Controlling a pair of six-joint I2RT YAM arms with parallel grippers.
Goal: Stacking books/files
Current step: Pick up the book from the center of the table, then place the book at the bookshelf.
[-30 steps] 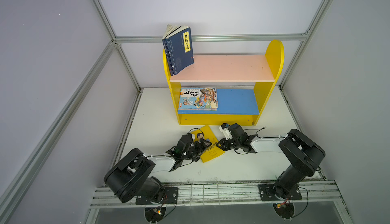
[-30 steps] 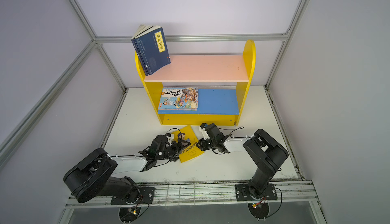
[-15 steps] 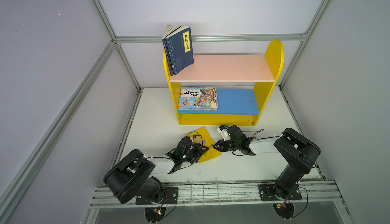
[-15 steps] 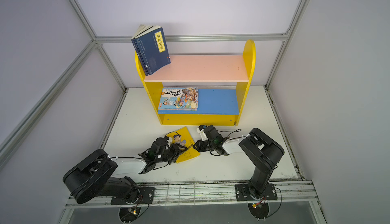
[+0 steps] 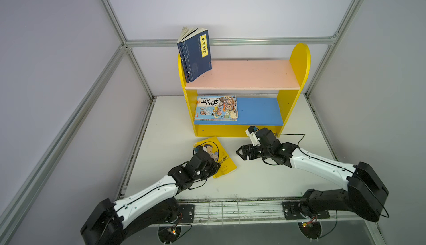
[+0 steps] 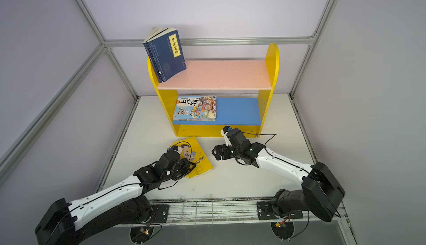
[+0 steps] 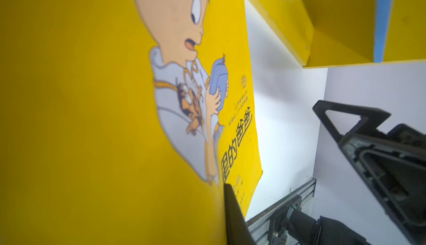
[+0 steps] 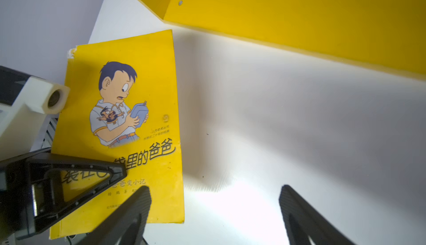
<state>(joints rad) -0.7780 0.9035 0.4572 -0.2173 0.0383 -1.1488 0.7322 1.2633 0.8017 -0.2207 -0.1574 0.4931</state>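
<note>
Your right end effector (image 5: 239, 154) has let go, jaws wide, low over the desk (image 5: 265, 181); your outstretched left end effector (image 5: 214, 166) now clamps the yellow book (image 5: 227, 162) reading "里的爸爸".

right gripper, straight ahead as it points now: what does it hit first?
Right gripper, open, likely meets bare table just beside the yellow book; one finger may clip its edge. Depth unclear.

Left pincer (image 5: 216, 164) clamped yellow book (image 5: 227, 163); right pincer (image 5: 240, 154) opened.
</note>
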